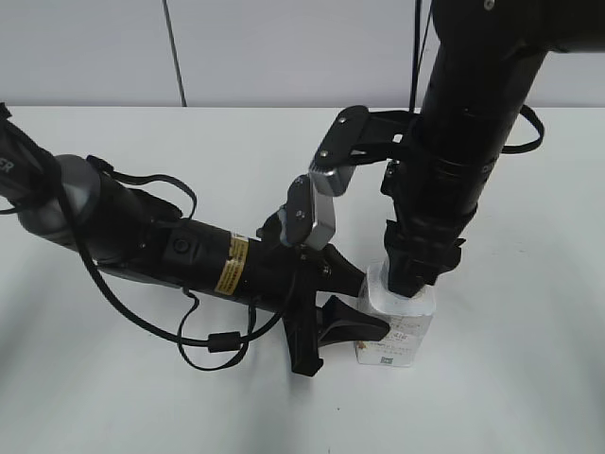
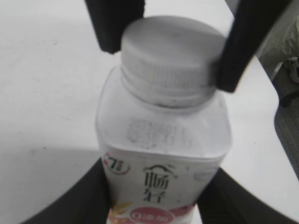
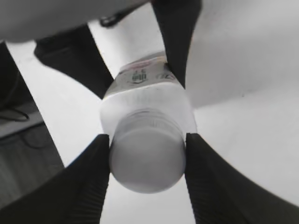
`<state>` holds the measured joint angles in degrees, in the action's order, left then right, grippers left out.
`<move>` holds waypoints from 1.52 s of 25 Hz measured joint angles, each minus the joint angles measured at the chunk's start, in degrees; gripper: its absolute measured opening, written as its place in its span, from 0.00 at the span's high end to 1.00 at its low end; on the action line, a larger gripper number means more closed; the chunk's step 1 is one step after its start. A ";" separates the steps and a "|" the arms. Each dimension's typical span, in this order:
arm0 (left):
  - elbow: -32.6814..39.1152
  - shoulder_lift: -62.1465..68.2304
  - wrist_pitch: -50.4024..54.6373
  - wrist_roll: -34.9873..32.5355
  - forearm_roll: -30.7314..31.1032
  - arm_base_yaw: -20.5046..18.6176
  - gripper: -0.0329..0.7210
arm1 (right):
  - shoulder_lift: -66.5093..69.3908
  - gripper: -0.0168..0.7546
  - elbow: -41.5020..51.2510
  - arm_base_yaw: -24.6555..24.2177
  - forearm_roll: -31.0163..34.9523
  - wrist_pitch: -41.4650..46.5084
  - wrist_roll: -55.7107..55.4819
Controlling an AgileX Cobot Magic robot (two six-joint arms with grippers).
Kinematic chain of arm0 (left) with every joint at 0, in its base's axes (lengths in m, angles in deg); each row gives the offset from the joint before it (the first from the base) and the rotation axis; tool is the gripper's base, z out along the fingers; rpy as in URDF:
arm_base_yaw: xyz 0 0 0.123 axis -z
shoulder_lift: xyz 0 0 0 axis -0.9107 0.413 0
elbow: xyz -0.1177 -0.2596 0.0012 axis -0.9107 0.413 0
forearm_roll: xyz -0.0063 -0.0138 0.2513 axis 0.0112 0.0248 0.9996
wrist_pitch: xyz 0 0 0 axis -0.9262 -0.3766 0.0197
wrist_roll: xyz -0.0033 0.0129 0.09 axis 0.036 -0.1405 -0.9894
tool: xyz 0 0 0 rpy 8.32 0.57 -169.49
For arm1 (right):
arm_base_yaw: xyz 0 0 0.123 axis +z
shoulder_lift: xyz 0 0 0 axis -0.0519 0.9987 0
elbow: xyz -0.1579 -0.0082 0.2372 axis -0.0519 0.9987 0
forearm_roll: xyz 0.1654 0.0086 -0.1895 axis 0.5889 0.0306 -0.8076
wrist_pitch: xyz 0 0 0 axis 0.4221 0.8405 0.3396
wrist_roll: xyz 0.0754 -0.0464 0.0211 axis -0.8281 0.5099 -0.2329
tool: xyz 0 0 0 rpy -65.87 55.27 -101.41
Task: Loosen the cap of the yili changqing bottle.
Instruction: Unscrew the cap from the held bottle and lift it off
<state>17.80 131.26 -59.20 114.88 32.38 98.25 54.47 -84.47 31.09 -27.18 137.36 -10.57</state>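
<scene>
Capped bottle (image 2: 163, 154) clamped between jaws.

white bottle (image 2: 163, 154) upright, ribbed cap (image 2: 170, 58) on.

Standing upright on the flat white table (image 1: 142, 397), right of centre: small squarish white plastic bottle (image 1: 402, 336), round white ribbed screw cap (image 2: 170, 58) on its neck. Clamped low from the left by the left gripper (image 1: 364, 307), capped from above between the right gripper's (image 3: 147, 158) fingers.
</scene>
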 joint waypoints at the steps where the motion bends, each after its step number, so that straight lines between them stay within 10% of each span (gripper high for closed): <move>1: 0.00 0.00 0.00 0.00 0.00 0.00 0.50 | 0.00 0.47 0.00 0.00 0.00 0.00 5.03; 9: 0.00 0.00 0.00 0.00 0.05 0.00 0.50 | 0.00 0.47 0.00 0.00 -0.24 -0.44 21.85; 14: 0.00 0.00 0.02 0.00 0.05 0.00 0.50 | 0.00 0.46 0.00 0.00 0.04 -0.56 18.05; 20: 0.00 0.00 0.02 0.00 0.05 0.00 0.50 | -0.04 0.17 0.00 0.00 -0.36 -0.66 8.04; 25: 0.00 0.00 0.02 0.00 0.05 0.00 0.50 | -1.93 0.21 0.00 0.00 -0.34 -0.52 5.11; 38: 0.00 0.00 0.02 0.00 0.05 0.00 0.51 | -4.54 0.23 0.05 0.00 -0.44 -0.63 -58.72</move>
<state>17.80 131.26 -59.18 114.88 32.44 98.25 49.92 -84.41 31.09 -27.63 136.72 -69.29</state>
